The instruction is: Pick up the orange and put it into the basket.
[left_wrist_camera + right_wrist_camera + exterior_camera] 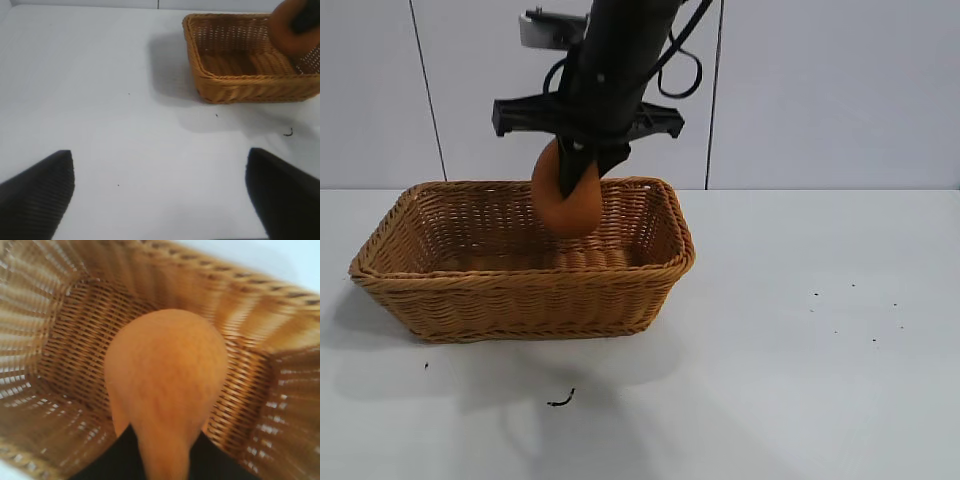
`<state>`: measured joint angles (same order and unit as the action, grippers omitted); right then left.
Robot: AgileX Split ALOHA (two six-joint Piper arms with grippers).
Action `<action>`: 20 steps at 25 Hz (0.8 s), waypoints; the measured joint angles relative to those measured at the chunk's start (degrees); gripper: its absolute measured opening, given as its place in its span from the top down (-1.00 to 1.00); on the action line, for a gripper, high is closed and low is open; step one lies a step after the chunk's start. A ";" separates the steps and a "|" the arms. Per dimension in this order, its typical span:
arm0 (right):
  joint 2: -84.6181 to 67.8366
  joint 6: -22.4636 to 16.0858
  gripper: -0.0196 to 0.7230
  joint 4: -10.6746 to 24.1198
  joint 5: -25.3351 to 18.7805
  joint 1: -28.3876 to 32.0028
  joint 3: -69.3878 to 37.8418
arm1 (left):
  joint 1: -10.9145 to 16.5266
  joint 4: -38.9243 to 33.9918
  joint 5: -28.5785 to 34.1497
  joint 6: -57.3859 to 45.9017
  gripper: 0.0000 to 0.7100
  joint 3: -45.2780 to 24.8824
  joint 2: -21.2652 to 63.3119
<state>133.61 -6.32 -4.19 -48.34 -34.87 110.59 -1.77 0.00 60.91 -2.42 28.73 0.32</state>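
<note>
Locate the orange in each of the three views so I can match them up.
Exterior view: the orange hangs in the right hand, above the basket, upper centre.
Left wrist view: at the top right corner, over the basket's far end, partly cut off.
Right wrist view: fills the centre, basket floor behind it.
Shared landmark: the basket's braided rim.

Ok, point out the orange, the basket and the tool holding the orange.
orange (572,205), exterior view, lower rounded side.
basket (520,282), exterior view, front braided rim.
right tool (582,165), exterior view, between its fingertips on the orange.
</note>
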 joint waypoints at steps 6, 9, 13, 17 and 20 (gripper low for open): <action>-0.20 1.23 -0.65 -0.33 -4.27 0.00 3.04 | 0.00 0.00 0.00 0.00 -0.88 0.00 0.00; -0.20 1.74 -0.82 0.50 -10.39 0.00 8.85 | 0.00 0.00 0.00 0.00 -0.88 0.00 0.00; -0.40 0.81 -0.86 4.85 -18.82 0.00 17.84 | 0.00 0.00 0.00 0.00 -0.88 0.00 0.00; -1.05 -1.65 -0.86 10.63 -20.63 0.50 23.67 | 0.00 0.00 0.00 0.00 -0.88 0.00 0.00; -1.08 -2.05 -0.86 11.44 -20.84 2.71 24.31 | 0.00 0.00 0.00 0.00 -0.88 0.00 0.00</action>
<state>132.53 -8.36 7.25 -69.17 -32.16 134.90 -1.77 0.00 60.91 -2.42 28.73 0.32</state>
